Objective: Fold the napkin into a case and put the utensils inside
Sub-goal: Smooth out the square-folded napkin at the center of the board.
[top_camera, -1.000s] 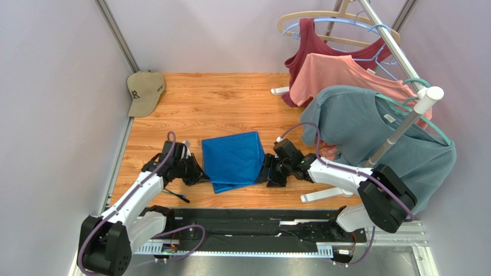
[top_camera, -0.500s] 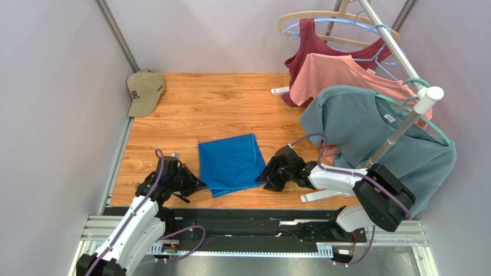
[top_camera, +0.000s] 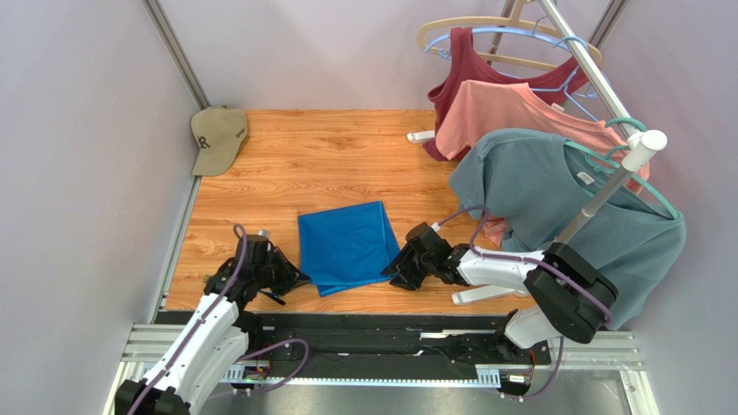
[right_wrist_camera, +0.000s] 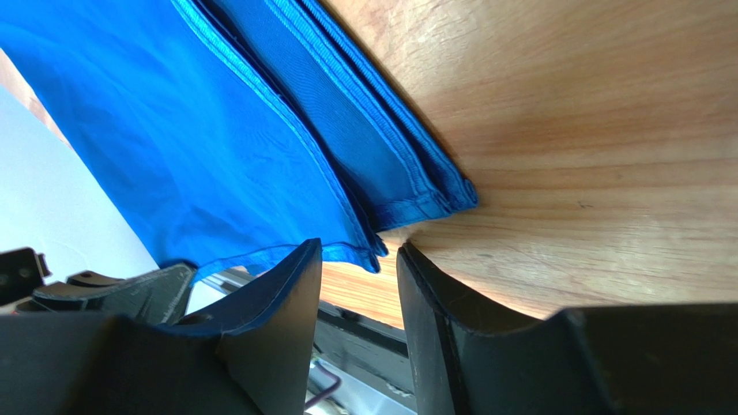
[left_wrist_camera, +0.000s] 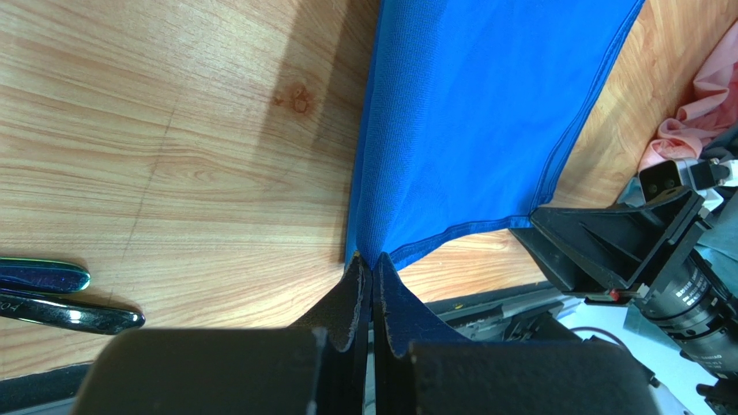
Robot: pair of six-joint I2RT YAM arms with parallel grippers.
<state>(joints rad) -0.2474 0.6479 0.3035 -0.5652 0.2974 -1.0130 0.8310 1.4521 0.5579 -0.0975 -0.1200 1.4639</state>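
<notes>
The royal-blue napkin [top_camera: 345, 245] lies folded over on the wooden table, its layered hems showing in the right wrist view [right_wrist_camera: 216, 130]. My left gripper [top_camera: 293, 278] is at its near left corner, shut on that corner of the cloth [left_wrist_camera: 485, 130], which runs into the tips [left_wrist_camera: 372, 268]. My right gripper [top_camera: 397, 275] is at the near right corner, jaws open, the cloth's corner just ahead of the gap [right_wrist_camera: 359, 259]. Thin dark utensils [top_camera: 274, 298] lie on the wood beside the left gripper, two glossy handles [left_wrist_camera: 43, 277] visible.
A khaki cap [top_camera: 218, 137] sits at the far left corner. A clothes rack [top_camera: 606, 186] on the right holds a teal-grey T-shirt [top_camera: 554, 199], a salmon one [top_camera: 502, 112] and a maroon top [top_camera: 468, 69]. Its white foot [top_camera: 481, 294] lies beside my right arm.
The left arm drew back toward the near edge with the napkin corner, barely shifting the cloth. The right gripper stayed about in place and its jaws narrowed.
</notes>
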